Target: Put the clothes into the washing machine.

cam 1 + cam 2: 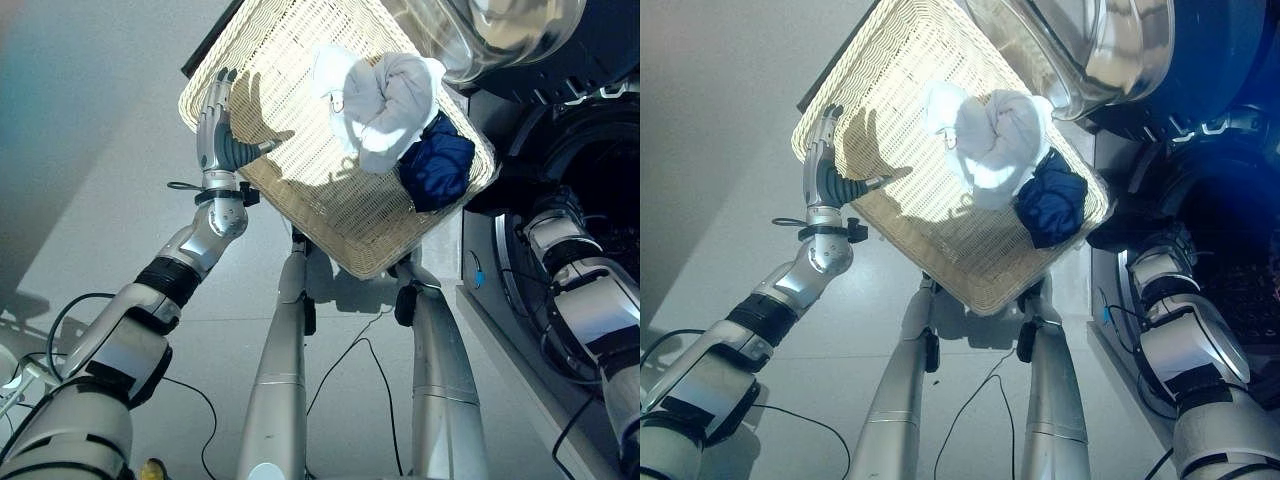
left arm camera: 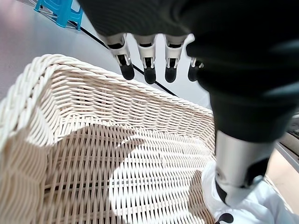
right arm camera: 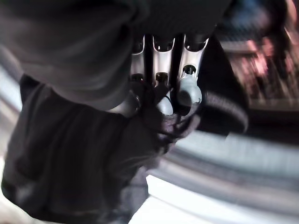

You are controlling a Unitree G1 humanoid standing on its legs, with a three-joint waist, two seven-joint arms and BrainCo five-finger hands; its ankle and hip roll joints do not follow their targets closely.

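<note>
Right hand (image 3: pixel 161 74) grips dark garment (image 3: pixel 79 158); left hand (image 1: pixel 216 125) open at basket (image 1: pixel 300 205) rim

A pale wicker basket (image 1: pixel 940 255) lies tilted above the grey floor (image 1: pixel 720 130); inside it, a white bundle of cloth (image 1: pixel 985 135) touches a dark blue garment (image 1: pixel 1052 205) at the corner nearest the washing machine (image 1: pixel 1200 150); the left hand (image 1: pixel 823 165) rests on the basket's far rim, fingers straight
</note>
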